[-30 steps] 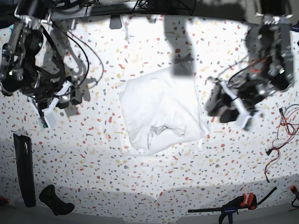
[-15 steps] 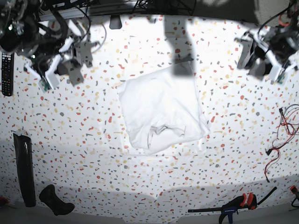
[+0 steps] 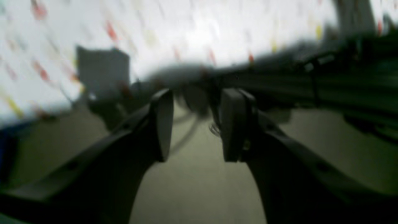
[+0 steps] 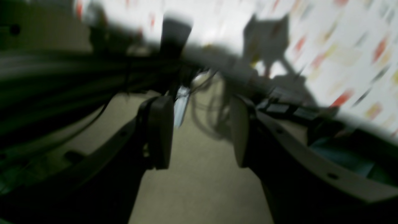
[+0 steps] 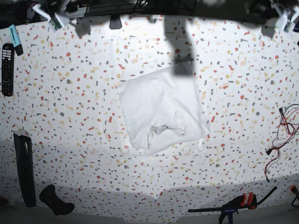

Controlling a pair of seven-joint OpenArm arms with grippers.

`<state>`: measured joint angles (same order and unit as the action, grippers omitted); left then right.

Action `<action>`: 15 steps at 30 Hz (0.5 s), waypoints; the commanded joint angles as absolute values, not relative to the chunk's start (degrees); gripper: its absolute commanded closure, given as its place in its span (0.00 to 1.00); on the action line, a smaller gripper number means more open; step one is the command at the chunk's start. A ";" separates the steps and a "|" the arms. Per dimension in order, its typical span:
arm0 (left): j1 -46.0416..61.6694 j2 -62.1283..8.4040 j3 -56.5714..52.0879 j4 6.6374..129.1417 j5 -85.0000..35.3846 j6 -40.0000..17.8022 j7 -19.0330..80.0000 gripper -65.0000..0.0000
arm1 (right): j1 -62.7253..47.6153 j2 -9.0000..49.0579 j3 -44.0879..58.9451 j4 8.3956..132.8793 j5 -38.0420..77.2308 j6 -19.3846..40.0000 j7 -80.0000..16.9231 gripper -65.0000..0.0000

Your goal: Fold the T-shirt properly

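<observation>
Seen from the base camera, the T-shirt [image 5: 161, 109] lies folded into a rough square at the middle of the speckled table [image 5: 70, 116], nothing resting on it. A remote control [image 5: 7, 63] sits far to its left, a clamp [image 5: 233, 207] below right. The base view's top edge and the blurred wrist cameras show the tools: left gripper [image 3: 196, 124] and right gripper [image 4: 202, 130], both spread and empty, away from the shirt.

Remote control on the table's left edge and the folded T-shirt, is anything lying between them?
Nothing. In the base view, only bare speckled table runs between the remote control and the T-shirt.
</observation>
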<state>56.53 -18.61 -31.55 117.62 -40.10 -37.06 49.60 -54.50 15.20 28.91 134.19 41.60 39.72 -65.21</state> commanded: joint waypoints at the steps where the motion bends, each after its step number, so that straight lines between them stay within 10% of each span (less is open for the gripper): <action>1: 59.02 -17.56 -31.99 118.50 -40.99 -37.34 49.50 0.62 | -56.73 15.66 29.23 135.00 42.26 40.00 -64.64 0.55; 15: 58.33 -14.00 -23.99 93.08 -22.37 -40.00 32.10 0.62 | -55.61 17.61 16.88 99.96 26.30 40.00 -47.13 0.55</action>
